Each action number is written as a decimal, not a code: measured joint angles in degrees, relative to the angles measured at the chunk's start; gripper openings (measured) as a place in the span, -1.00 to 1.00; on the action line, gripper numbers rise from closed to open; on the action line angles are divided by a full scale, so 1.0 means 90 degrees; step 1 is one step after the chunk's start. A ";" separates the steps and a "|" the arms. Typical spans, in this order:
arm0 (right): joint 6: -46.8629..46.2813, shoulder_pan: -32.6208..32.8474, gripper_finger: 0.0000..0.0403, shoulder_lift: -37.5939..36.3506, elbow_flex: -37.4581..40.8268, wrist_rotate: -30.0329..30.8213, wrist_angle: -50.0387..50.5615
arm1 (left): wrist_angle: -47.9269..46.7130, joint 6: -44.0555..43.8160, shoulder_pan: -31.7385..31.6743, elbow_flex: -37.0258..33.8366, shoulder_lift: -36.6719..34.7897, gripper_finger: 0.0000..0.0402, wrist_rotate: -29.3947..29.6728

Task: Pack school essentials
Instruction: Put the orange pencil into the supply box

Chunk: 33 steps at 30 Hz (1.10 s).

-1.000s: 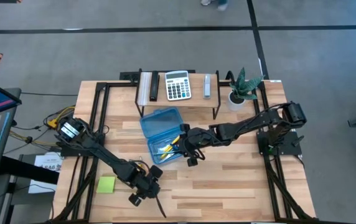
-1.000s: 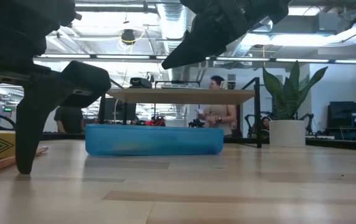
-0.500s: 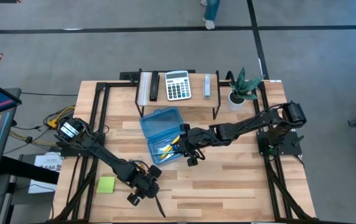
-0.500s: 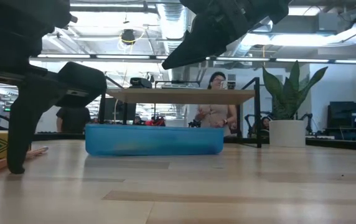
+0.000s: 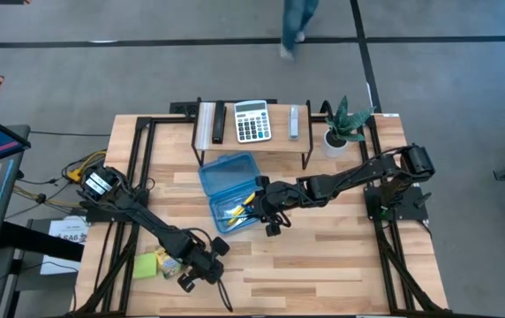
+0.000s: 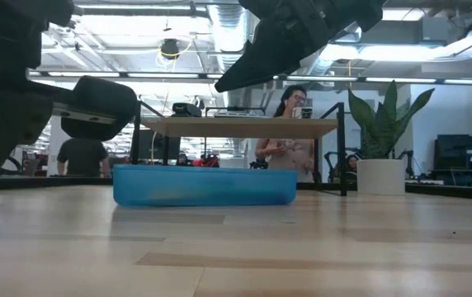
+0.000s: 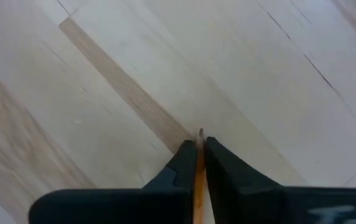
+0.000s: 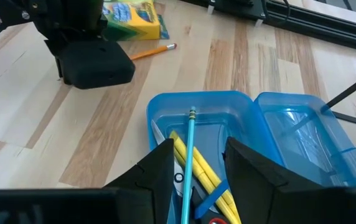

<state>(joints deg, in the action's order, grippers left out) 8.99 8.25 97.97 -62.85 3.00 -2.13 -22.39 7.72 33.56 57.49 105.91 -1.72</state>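
Note:
My left gripper (image 5: 196,274) is near the table's near edge, shut on an orange pencil (image 7: 198,180). The yellow-green crayon box (image 5: 166,263) and the lime sticky-note pad (image 5: 143,268) lie flat on the table just left of it. My right gripper (image 5: 254,210) hangs open over the open blue case (image 5: 222,231). The teal pen (image 8: 189,143) and yellow pencils (image 8: 201,177) lie in the case's tray, the pen between the spread fingers. An orange pencil with a pink eraser (image 8: 154,51) shows beside the left gripper; I cannot tell whether it is the held one. My left gripper pinches the orange pencil between its two fingers close to the sharpened tip (image 7: 200,133), which pokes out just past the fingertips. The pencil runs along the fingers, back under the gripper. The fingers slant down at the table. Whether the pencil is off the wood I cannot tell.
A raised shelf along the far edge carries the grey-white calculator (image 5: 252,122) and small flat items. A potted plant (image 5: 342,129) stands at its right end. The case's lid (image 5: 230,168) lies open toward the shelf. Bare wood (image 5: 323,256) stretches over the near right. A person stands beyond the table (image 6: 290,136).
My left gripper has barely moved, but has now shut. In the high view the crayon box now shows beside the sticky-note pad, where only the pad showed before. My right arm has kept still.

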 joint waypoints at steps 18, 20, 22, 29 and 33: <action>0.0000 -0.0001 -0.24 0.0002 0.0000 -0.0001 0.0050 | -0.1405 0.0273 -0.0087 0.0922 -0.0104 -1.00 0.0766; 0.0000 0.0000 -0.24 -0.0014 0.0000 -0.0002 0.0108 | -0.1671 0.0191 -0.0093 0.1098 -0.0104 -1.00 0.0723; 0.0000 -0.0002 -0.25 -0.0047 0.0000 0.0000 0.0187 | -0.1894 0.0096 -0.0095 0.1304 -0.0114 -1.00 0.0726; -0.0115 0.0080 -0.32 -0.0557 -0.0014 0.0743 0.0946 | -0.2751 -0.0533 -0.0262 0.1879 -0.0129 -1.00 0.1249; -0.0329 0.0273 -0.36 -0.1212 0.0059 0.1305 0.1317 | -0.2692 -0.0663 -0.0654 0.2031 -0.0132 -1.00 0.1598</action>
<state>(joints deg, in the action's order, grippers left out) 6.03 10.70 87.07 -62.32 14.74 9.73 -46.62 1.76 27.68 75.77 104.72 12.66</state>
